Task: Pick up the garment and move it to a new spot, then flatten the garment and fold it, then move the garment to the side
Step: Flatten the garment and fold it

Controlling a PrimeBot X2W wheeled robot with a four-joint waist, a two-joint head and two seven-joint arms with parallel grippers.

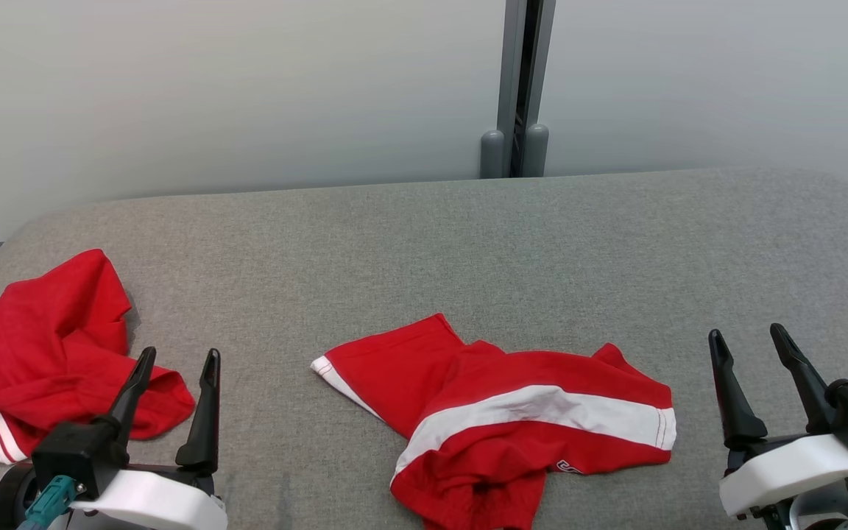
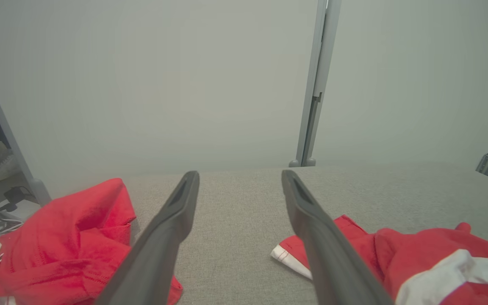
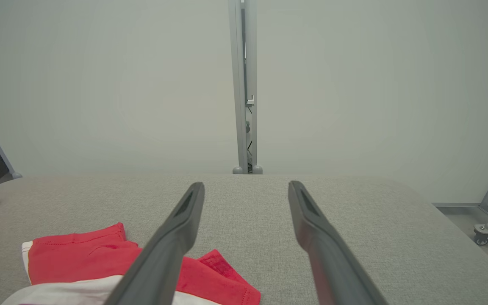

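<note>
Red garment (image 1: 497, 442) crumpled between wide left claw (image 1: 179, 353) and wide right claw (image 1: 746, 331), touching neither

The garment (image 1: 497, 412) lies on the table (image 1: 468, 235) near its front edge, between the left gripper (image 1: 179, 355) and the right gripper (image 1: 746, 331). A second garment (image 1: 48, 353) lies at the table's left end, just beside the left gripper; a post (image 1: 516, 88) stands behind the table

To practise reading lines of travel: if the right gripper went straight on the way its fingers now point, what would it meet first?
The way looks free: the right gripper points over bare grey table, clear of the red garment. Beyond, probably the wall by the post; depth unclear.
</note>
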